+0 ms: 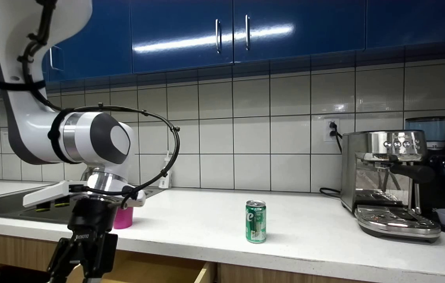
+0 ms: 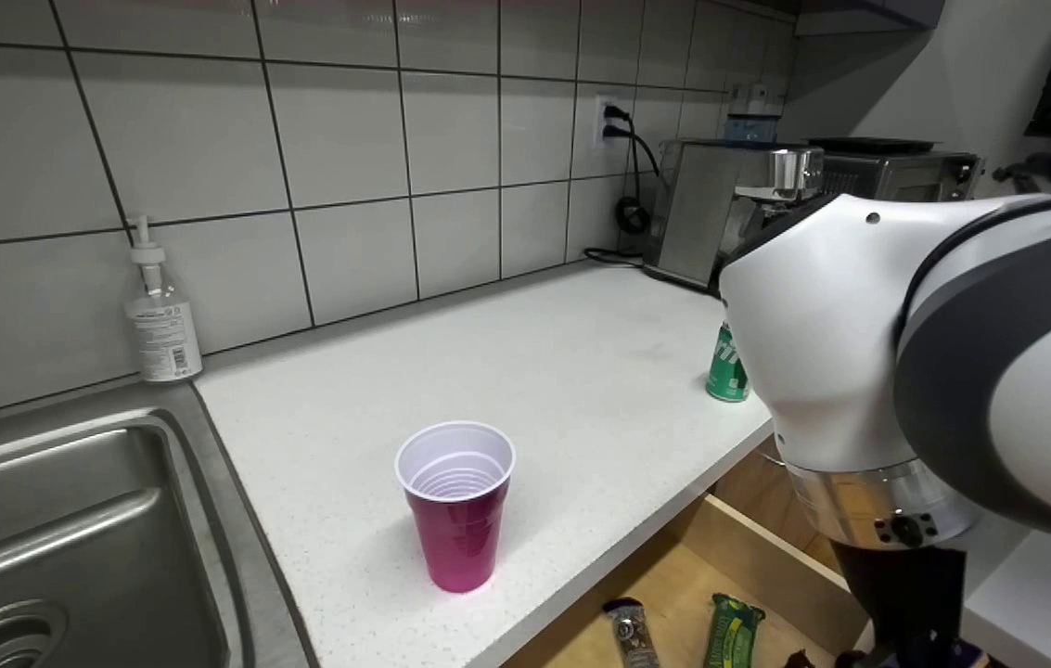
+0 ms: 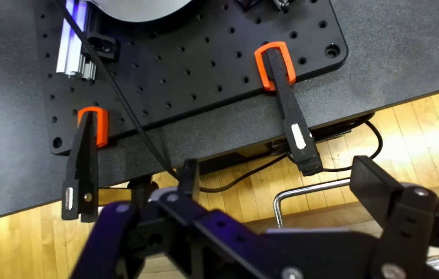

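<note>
The drawer (image 2: 771,557) stands open under the edge of the white surface (image 2: 571,371), its inner walls and bottom pale, plain wood. Its handle (image 3: 314,188), a slim silver rod with a rounded bend, sits on the front; part of it is hidden in the wrist view. In an exterior view, a green bar (image 2: 735,631) in a printed wrapper lies flat inside. Near it but apart, a dark-ended bar (image 2: 634,635) lies slightly askew, also wrapped. The lower ends of both are out of sight.
</note>
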`<state>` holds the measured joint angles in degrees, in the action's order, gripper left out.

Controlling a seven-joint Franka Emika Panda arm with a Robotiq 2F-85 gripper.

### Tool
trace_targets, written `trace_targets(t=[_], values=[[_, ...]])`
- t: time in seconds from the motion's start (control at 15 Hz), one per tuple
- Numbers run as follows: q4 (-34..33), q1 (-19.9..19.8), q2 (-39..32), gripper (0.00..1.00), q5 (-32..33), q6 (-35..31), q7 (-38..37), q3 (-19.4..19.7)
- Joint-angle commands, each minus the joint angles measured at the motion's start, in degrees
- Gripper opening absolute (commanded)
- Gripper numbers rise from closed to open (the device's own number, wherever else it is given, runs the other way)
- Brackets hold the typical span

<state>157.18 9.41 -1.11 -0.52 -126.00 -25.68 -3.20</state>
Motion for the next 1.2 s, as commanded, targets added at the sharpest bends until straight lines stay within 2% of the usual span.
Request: trace_targets(t=[0.0, 0.4, 0.87, 1.13], values=[[0.27, -2.64, -1.14, 1.0, 0.86, -0.04, 3.67, 0.27], [-0.98, -4.09, -6.25, 1.0, 2.46, -1.19, 6.4, 1.31], [-3.19, -3.71, -11.35, 1.0, 3.68, -2.43, 7.21, 1.85], [-3.65, -3.61, -13.53, 1.0, 2.49, -6.15, 8.35, 1.59]])
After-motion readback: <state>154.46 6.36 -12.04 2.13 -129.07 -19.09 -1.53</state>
